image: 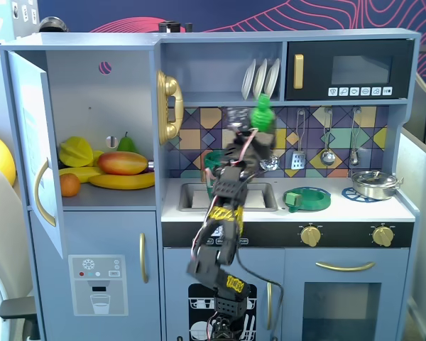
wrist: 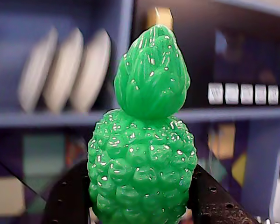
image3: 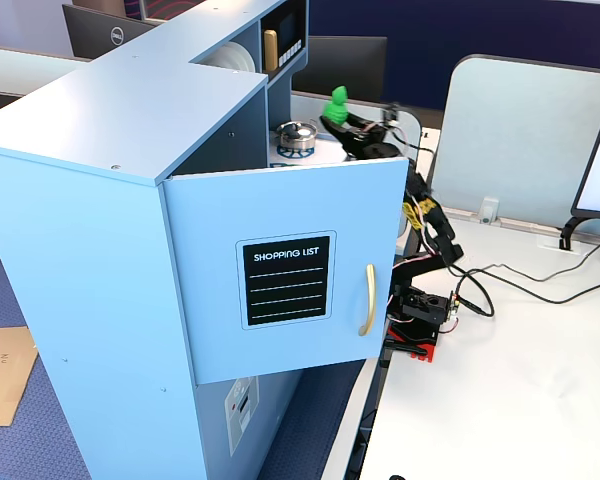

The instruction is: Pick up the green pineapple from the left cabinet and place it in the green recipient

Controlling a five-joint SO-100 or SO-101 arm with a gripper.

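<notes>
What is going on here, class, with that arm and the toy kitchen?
The arm's tool is shut on the green pineapple, holding it upright in the air above the sink area. The left cabinet stands open with other toy fruit still on its shelf. The green recipient waits behind the arm by the sink.

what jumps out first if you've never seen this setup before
The green pineapple fills the wrist view, upright and clamped in the gripper, which the front fixed view shows raised above the sink, in front of the tiled backsplash. To the left in that view, the left cabinet stands open, with toy fruit piled on its shelf. The green recipient sits partly hidden behind the arm.
</notes>
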